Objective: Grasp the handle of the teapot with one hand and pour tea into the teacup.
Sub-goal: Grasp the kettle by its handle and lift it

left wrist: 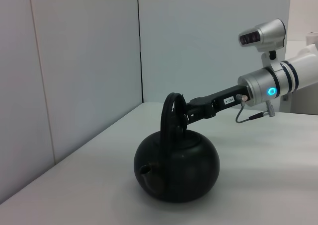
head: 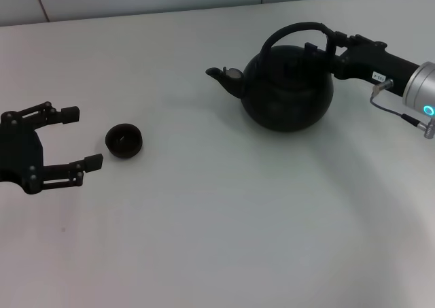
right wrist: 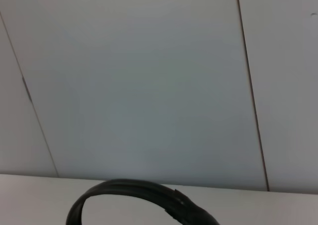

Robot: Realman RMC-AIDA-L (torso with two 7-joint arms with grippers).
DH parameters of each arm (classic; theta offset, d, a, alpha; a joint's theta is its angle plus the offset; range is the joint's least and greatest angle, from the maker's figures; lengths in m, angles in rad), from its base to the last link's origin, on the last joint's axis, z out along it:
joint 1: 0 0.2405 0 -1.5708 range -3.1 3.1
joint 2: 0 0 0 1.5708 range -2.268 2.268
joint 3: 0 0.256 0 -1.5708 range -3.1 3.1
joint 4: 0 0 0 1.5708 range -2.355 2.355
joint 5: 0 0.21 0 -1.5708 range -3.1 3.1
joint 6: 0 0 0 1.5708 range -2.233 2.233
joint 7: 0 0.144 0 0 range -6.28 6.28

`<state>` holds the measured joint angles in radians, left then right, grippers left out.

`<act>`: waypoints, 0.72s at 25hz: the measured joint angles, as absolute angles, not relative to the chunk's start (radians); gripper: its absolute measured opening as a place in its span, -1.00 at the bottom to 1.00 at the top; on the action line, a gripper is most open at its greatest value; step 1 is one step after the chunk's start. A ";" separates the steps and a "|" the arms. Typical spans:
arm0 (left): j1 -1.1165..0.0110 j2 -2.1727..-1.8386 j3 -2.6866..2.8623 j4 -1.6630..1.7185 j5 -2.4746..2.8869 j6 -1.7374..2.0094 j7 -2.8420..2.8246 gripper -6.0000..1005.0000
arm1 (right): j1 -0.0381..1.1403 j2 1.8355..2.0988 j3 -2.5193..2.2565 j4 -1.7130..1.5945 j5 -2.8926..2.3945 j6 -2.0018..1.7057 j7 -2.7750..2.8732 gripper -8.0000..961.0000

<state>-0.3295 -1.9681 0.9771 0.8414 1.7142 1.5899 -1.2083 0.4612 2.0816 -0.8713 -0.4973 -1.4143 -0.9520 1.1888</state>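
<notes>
Matte-black round teapot (head: 289,89), hoop handle (head: 292,30)

A lab-like test space is showing here: a plain white table (head: 204,240) is sitting against bare pale wall panels (left wrist: 74,61) with thin seams, and a robot arm (left wrist: 278,81) with a glowing blue ring is reaching over it, nothing homely around.

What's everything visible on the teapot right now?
The teapot is a round, matte-black, kettle-like pot, upright on the white table, its short spout pointing toward the teacup, which stands well apart. A small lid sits on top. Its arched black handle rises overhead; the right gripper is at the handle's right end. No tea is visible.
</notes>
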 joint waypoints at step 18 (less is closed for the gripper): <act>-0.342 -1.970 0.975 0.838 1.713 1.573 -1.206 0.74 | 0.465 2.084 -0.873 -0.482 -1.411 -0.955 1.114 -0.14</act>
